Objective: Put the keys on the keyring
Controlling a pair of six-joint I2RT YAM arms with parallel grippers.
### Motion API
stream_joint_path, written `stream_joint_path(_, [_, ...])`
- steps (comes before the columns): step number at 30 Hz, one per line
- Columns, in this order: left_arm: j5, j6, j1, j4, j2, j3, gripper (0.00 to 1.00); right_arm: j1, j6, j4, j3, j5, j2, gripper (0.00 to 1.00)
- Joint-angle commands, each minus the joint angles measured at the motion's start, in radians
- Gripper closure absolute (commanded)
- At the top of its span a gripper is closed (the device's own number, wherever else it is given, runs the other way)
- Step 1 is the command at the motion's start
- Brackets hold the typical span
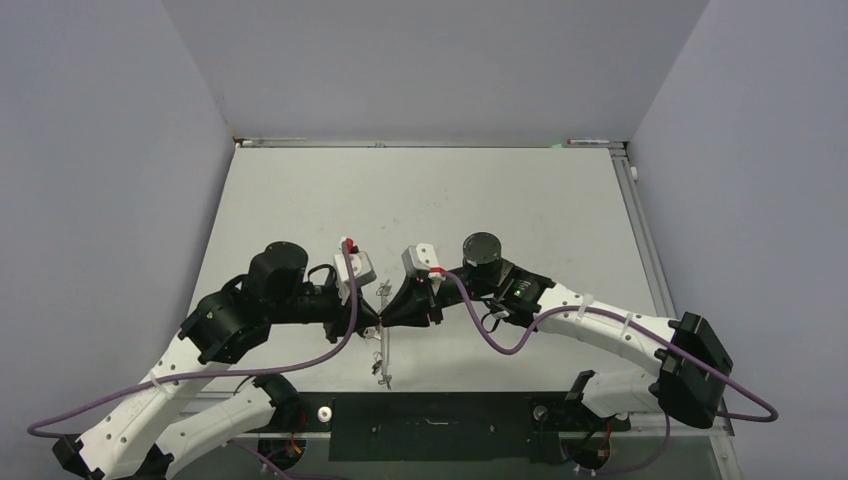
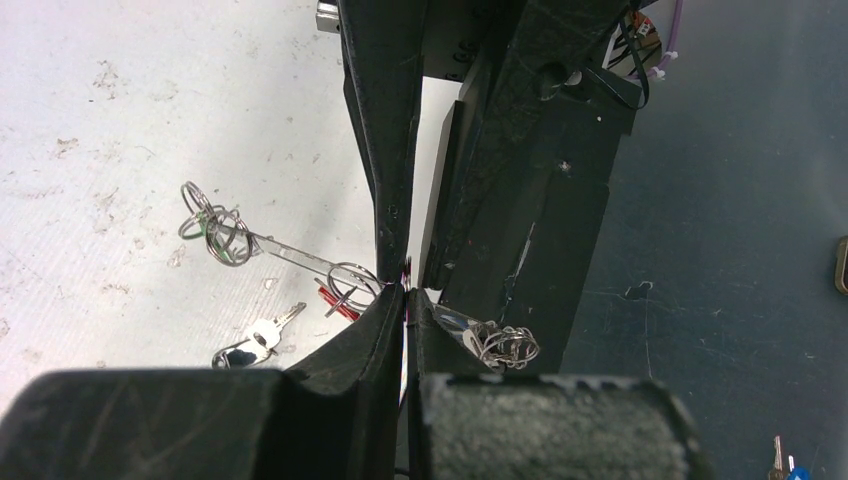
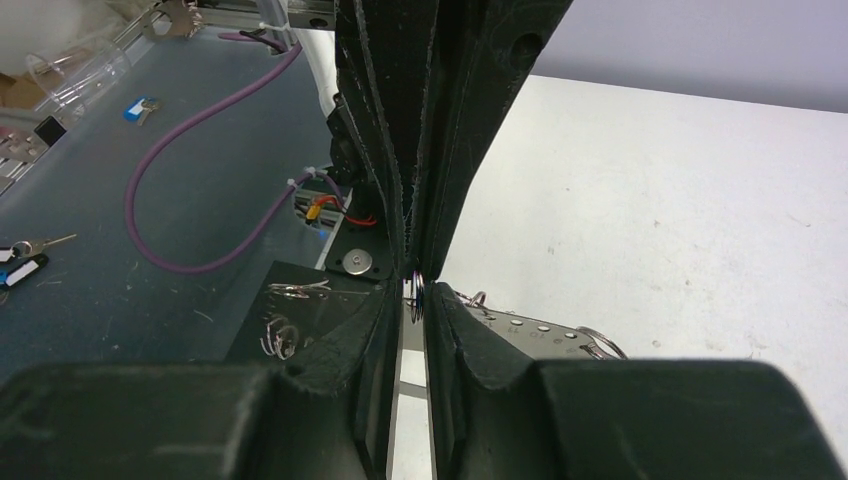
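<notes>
1 white tabletop point(image 1: 300, 200). 2 arms, left arm point(image 1: 230, 325) and right arm point(image 1: 600, 320), meet tip to tip at near middle.

Left pincer point(image 2: 402, 298) clenched, tips pressed together; what sits between them, cannot tell. Right pincer point(image 3: 416, 292): thin slit between fingers; released or grasping, cannot tell.

1 flat metal strip point(image 2: 290, 255) held above tabletop, small rings bunched at far end. Keyring point(image 2: 350, 280) at left pincer tips, touching strip.

1 silver key point(image 2: 262, 338) loose on tabletop near it. 1 red tag point(image 2: 335, 300) just beside keyring.
</notes>
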Motion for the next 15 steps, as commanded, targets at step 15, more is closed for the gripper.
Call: stream_joint_path(15, [-0.012, -0.010, -0.002, 0.086, -0.046, -0.003, 0.84, 0.017, 0.047, 0.149, 0.001, -0.010, 0.021, 0.95])
